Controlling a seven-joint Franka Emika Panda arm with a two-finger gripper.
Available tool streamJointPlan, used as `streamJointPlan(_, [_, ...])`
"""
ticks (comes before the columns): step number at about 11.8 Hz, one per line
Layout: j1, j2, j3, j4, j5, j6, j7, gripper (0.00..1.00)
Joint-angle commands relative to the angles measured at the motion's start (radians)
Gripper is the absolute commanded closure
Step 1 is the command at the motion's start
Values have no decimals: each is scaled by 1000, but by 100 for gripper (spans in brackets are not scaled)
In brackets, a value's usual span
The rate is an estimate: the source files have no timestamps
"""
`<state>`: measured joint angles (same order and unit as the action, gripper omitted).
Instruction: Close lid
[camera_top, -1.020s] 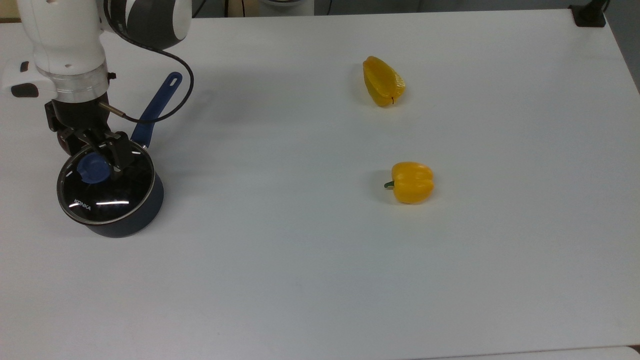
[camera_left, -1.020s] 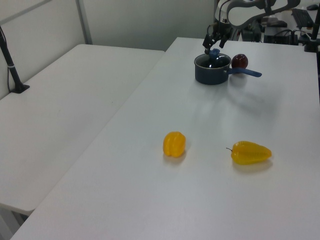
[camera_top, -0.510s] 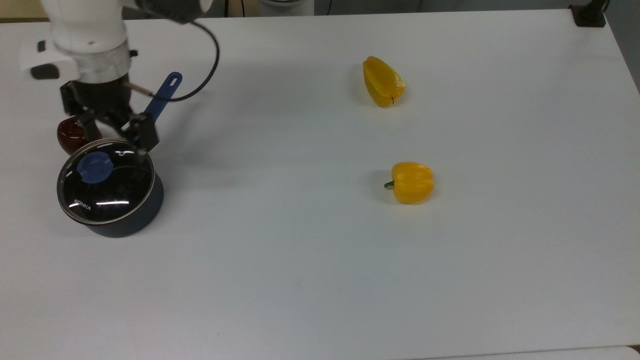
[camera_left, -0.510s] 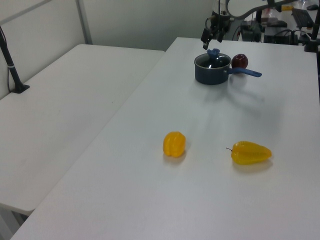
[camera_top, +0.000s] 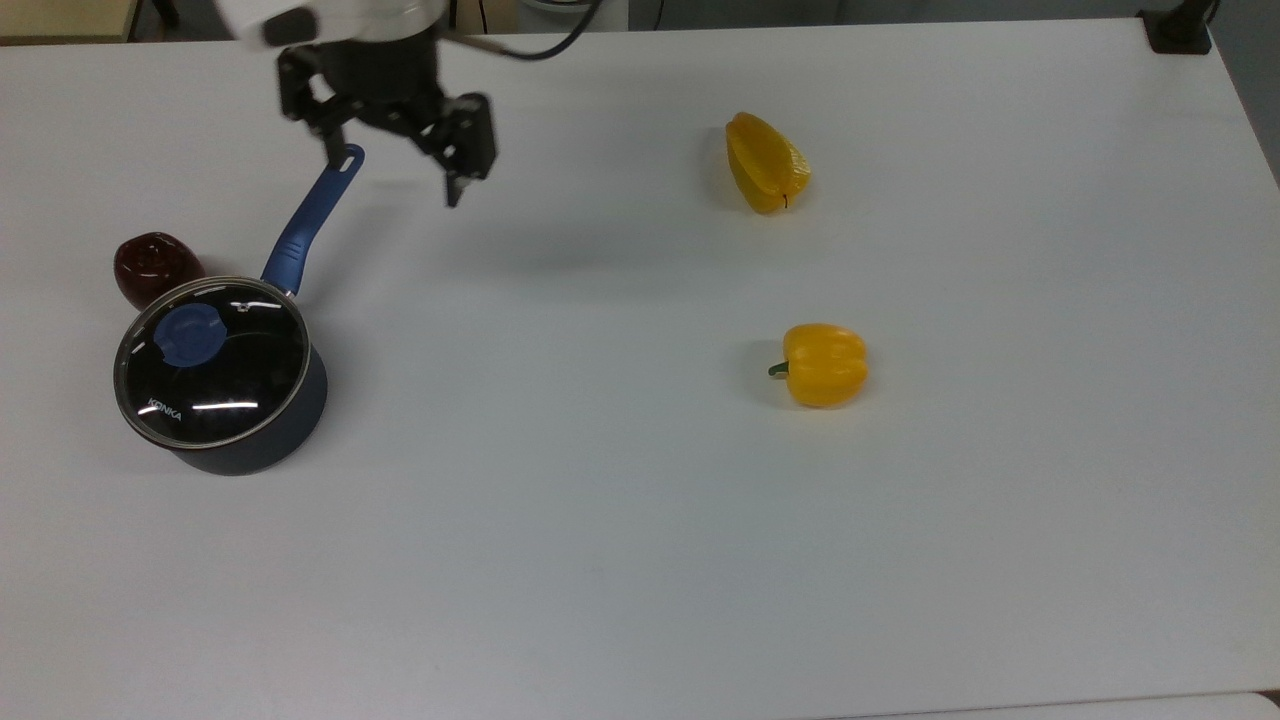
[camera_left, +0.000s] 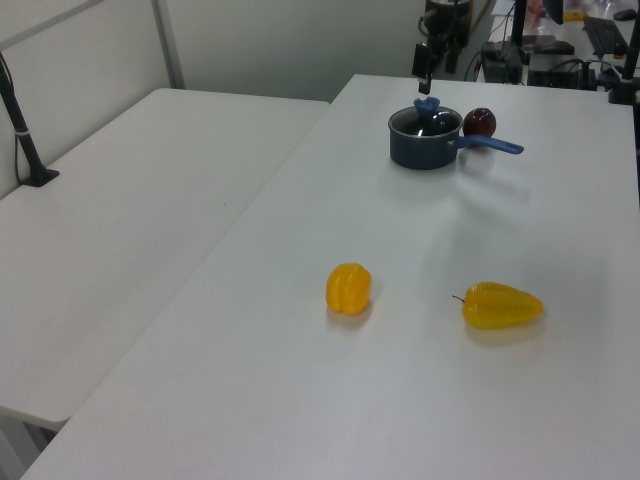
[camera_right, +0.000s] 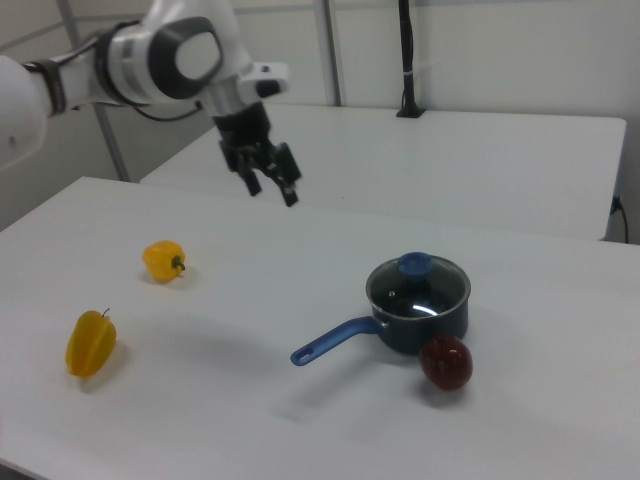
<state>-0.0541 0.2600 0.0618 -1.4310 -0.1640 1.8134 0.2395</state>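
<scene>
The round clear glass lid with a metal rim and blue centre knob (camera_top: 212, 362) is sitting level on the dark saucepan with a blue handle (camera_top: 300, 232), its rim meeting the pan's rim all round, so the closing is looking done. The lid is likely stiff, fairly heavy for its size, slick on the glass and breakable if dropped; the blue knob (camera_right: 414, 264) is the only sensible place to take hold, pinched from above. The gripper (camera_top: 395, 165) is hanging in the air well apart from the pan, above the handle's far tip in the top view, with its jaws spread and pinching nothing. A second ago it was sitting right over the knob; half a second ago it was lifting off beside the pan; now it is retreating up and toward the top view's right. The lid, a dark red round fruit (camera_top: 150, 266) touching the pan's side, and two yellow peppers (camera_top: 822, 364) on the white surface (camera_top: 640, 560) are staying where they were.
</scene>
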Motion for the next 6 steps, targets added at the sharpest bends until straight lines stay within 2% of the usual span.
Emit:
streamJointPlan(1, [65,-122,-8,-113,43,-37,-8,0])
streamJointPlan(3, [66,-183,-8,-155,96,-81,-14,0])
streamJointPlan(6, [59,-194,-11,-158,98,-138,-28,0])
